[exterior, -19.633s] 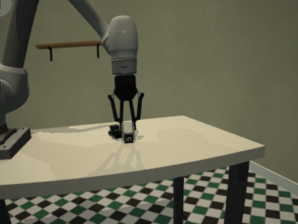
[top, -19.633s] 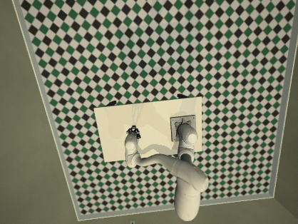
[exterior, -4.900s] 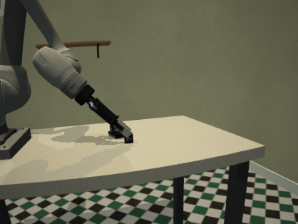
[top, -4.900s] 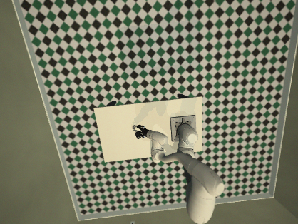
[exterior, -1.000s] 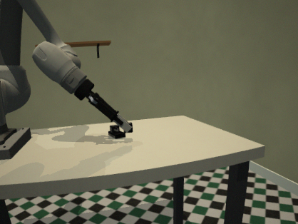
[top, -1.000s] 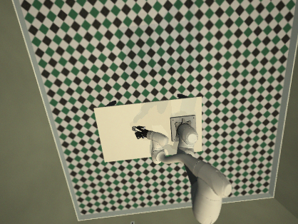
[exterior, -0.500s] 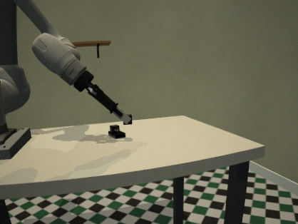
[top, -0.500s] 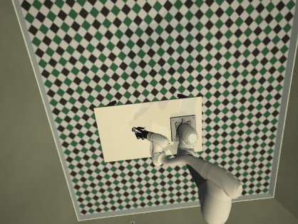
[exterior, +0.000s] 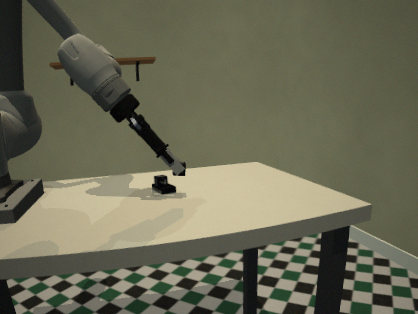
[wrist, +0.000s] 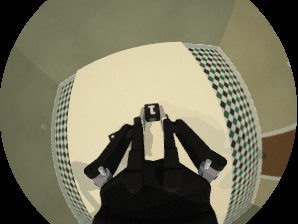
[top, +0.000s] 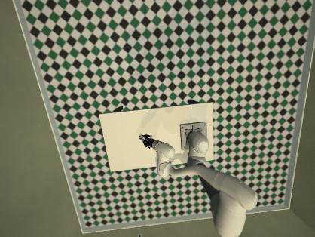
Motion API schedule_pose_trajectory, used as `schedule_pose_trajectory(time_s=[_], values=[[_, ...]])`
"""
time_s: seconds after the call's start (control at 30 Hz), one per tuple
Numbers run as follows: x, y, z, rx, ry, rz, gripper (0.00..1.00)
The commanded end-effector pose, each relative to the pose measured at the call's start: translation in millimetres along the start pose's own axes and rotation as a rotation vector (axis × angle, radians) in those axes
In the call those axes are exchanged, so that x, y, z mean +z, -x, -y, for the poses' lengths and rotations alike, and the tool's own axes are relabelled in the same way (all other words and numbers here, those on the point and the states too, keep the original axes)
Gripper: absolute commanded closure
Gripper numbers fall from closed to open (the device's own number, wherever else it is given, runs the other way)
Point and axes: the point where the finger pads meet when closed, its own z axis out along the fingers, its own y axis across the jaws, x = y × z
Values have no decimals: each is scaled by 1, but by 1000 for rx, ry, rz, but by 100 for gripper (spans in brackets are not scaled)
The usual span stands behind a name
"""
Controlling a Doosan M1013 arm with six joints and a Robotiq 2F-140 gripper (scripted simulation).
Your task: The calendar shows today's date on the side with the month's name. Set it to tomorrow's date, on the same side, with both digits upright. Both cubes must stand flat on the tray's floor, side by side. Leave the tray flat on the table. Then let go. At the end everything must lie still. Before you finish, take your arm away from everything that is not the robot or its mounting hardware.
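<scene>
One arm reaches from its base plate (exterior: pixel 31 196) at the table's (exterior: pixel 280 210) left end in the side view, the pale forearm slanting down and outward, the dark wrist and gripper (exterior: pixel 177 167) continuing that slant toward the middle of the top. The gripper hangs above the table, not touching it, and it is clenched on a cube (exterior: pixel 179 169): a small block, pale on one face and dark on another, sits tilted at the fingertips. In the wrist view the cube (wrist: pixel 152 113) shows beyond the dark linkages as a small dark face with a pale mark, too small to read as a digit; a pale strip runs from it back toward the camera between the two finger arms. Just below and a little to the left of the held cube in the side view, the tray (exterior: pixel 167 189) rests flat on the table as a low dark shape, with a second cube (exterior: pixel 160 179) standing in it, dark and upright; its digits cannot be read at this size, and the month's name is not legible either. The held cube is clear of the tray, lifted above its right side. From above, the gripper (top: pixel 145 138) lies left of the base, over the table's middle, and it hides the tray. Shadows of the arm spread across the pale top toward the base.
</scene>
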Motion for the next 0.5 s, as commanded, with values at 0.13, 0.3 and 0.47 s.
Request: schedule_pose_trajectory(time_s=[0.13, 0.3, 0.47], values=[[-3, -2, -2, 1, 8, 134, 83], [-3, -5, -3, 1, 9, 147, 83], [0, -6, -4, 2, 12, 259, 83]])
